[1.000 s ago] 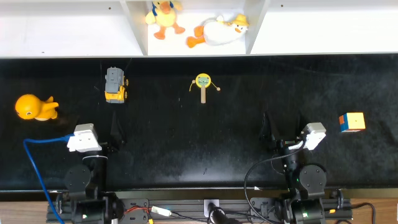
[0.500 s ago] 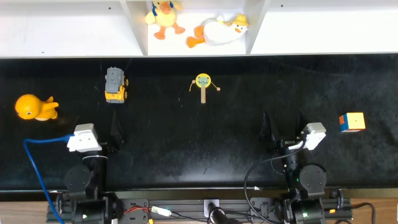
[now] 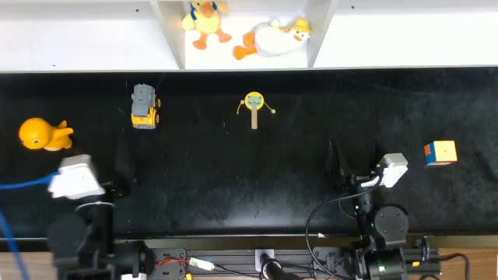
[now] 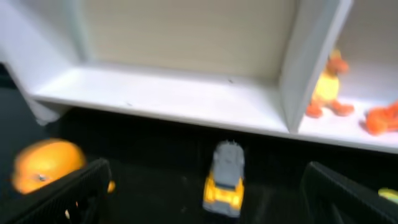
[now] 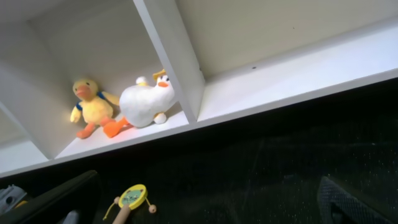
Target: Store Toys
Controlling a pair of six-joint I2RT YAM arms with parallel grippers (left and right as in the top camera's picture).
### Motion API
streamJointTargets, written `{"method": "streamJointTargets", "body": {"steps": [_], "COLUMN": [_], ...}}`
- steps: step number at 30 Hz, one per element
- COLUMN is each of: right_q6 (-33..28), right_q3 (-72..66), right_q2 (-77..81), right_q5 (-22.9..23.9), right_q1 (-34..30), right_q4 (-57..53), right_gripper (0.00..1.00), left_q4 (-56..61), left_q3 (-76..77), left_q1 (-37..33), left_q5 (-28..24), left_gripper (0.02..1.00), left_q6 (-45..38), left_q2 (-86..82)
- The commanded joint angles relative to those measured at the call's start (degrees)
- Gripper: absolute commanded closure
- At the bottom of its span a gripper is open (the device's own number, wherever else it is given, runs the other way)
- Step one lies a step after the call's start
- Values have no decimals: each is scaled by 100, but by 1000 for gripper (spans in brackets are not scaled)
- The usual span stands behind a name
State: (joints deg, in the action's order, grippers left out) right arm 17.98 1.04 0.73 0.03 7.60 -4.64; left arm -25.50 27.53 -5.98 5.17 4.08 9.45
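**Store Toys, both arms near their bases.** Four toys lie on the black table. These are an orange duck at far left, a truck, a rattle near the middle and a cube at far right. A yellow plush and a white plush already sit in the middle compartment of the shelf.

The left gripper is near the table's front edge, with its fingers spread wide and empty. In its wrist view the truck sits between them, farther off, and the orange duck is to one side. The right gripper is likewise spread and empty, well apart from the cube.

**Hazards (judged).**
- The truck appears to be wheeled, so a finger touching it off-centre may roll or turn it out of reach.
- The orange duck is rounded and may squeeze out of a shallow grip.
- The shelf's dividers stand close to the plush pair, so a toy carried in low could strike the shelf's front edge. One aimed at the middle compartment could knock the plush toys over.
- The blue cable beside the left arm could snag on a long reach.

**Print.** No writing is legible. The rattle's face bears a small pattern, too small to read.
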Motion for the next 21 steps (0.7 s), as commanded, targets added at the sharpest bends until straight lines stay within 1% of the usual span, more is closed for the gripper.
{"method": "streamJointTargets", "body": {"steps": [1,4,9,11,13,14,19,21], "right_q6": [24,24,24,24,24,24,24,24], "right_q3": [-76,-79,-79,-76,-79,-79,-79,-79], "right_q2": [-52,-52,-52,-52,-52,-52,-52,-52], "right_q5": [22,22,22,22,22,22,22,22], "right_q1": [26,26,26,26,26,26,26,26], "right_q4": [24,22,24,24,22,24,24,24], "right_gripper": [5,5,5,7,5,5,5,7], "left_q4": [-828,-1781,-3368,-3801,-4107,-4253,-4487,-4415], "left_q3": [1405,2551,4242,4666,4966,5071,5136,5136], "left_q1": [20,20,-17,-127,-361,-553,-1698,-2076], "left_q5": [682,1032,1801,1856,1620,1405,125,-190], "left_gripper": [20,20,20,23,25,25,23,23], "left_q6": [9,317,522,678,667,616,-107,-457], "left_q2": [997,1919,3412,3866,4297,4507,5270,5451]}}
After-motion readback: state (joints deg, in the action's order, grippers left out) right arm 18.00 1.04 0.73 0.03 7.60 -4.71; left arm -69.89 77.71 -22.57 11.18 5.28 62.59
